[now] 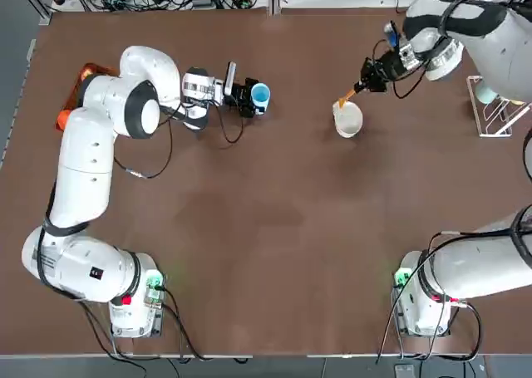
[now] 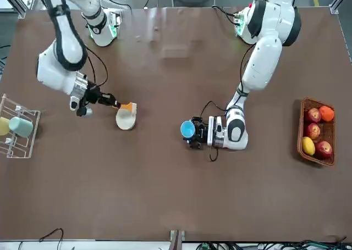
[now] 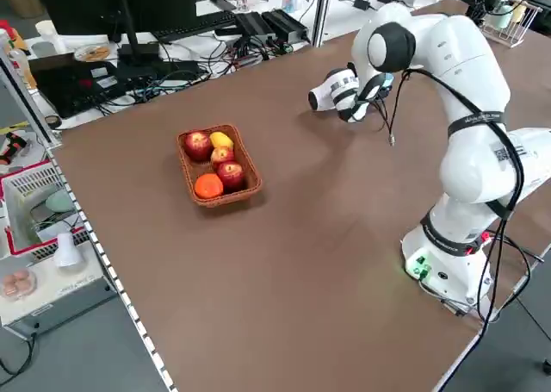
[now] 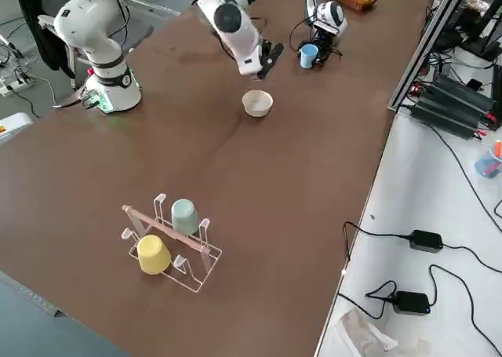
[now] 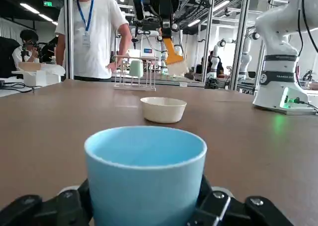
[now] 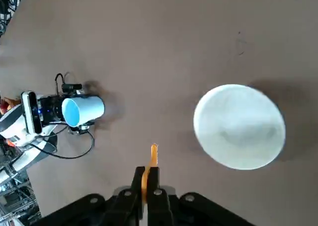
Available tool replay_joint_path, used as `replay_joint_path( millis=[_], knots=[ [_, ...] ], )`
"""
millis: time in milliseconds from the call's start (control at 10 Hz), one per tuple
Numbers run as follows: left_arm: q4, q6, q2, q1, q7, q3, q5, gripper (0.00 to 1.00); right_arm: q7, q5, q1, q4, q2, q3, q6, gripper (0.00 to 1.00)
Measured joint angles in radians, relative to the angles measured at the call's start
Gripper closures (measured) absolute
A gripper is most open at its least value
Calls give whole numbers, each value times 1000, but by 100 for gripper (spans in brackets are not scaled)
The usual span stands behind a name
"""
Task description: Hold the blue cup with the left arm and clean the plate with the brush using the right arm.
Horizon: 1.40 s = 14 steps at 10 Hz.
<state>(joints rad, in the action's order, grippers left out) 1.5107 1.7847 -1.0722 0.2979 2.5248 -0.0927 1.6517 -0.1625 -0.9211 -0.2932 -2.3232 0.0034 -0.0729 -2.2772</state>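
Note:
The blue cup stands upright on the table at the far left-centre, and my left gripper is shut on its sides. In the left wrist view the blue cup fills the foreground between the fingers. The plate sits to the cup's right, apart from it. My right gripper is shut on the orange brush, whose tip points down over the plate's far-left rim. The left wrist view shows the brush hanging above the plate without touching it. Seen from the right wrist, the brush lies beside the plate.
A wire drying rack holding a pale teal cup and a yellow cup stands at the table's right edge. A basket of fruit sits by the left edge, behind the left arm. A person in a white shirt stands beyond the table.

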Motion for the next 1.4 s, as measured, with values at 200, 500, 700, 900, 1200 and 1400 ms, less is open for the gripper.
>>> replay_joint_path(
  millis=[200, 500, 700, 900, 1200, 1400],
  knots=[
    [0, 0, 0, 0, 0, 0, 0, 26, 249, 130, -79, 56, -15, 2, -6, 94],
    [0, 0, 0, 0, 0, 0, 0, 26, 653, 362, -187, 169, -18, 11, -10, 94],
    [0, 0, 0, 0, 0, 0, 1, 26, 844, 453, -262, 219, -17, 14, -35, 94],
    [0, 0, 0, 0, 0, 0, 1, 26, 1052, 591, -350, 241, -5, 17, -85, 94],
    [0, 0, 1, 1, 0, 0, 1, 26, 1379, 793, -469, 337, 81, 20, -106, 94],
    [-1, 0, 1, 2, 0, 0, 3, 26, 1484, 848, -509, 418, 154, 20, -105, 94]
  ],
)
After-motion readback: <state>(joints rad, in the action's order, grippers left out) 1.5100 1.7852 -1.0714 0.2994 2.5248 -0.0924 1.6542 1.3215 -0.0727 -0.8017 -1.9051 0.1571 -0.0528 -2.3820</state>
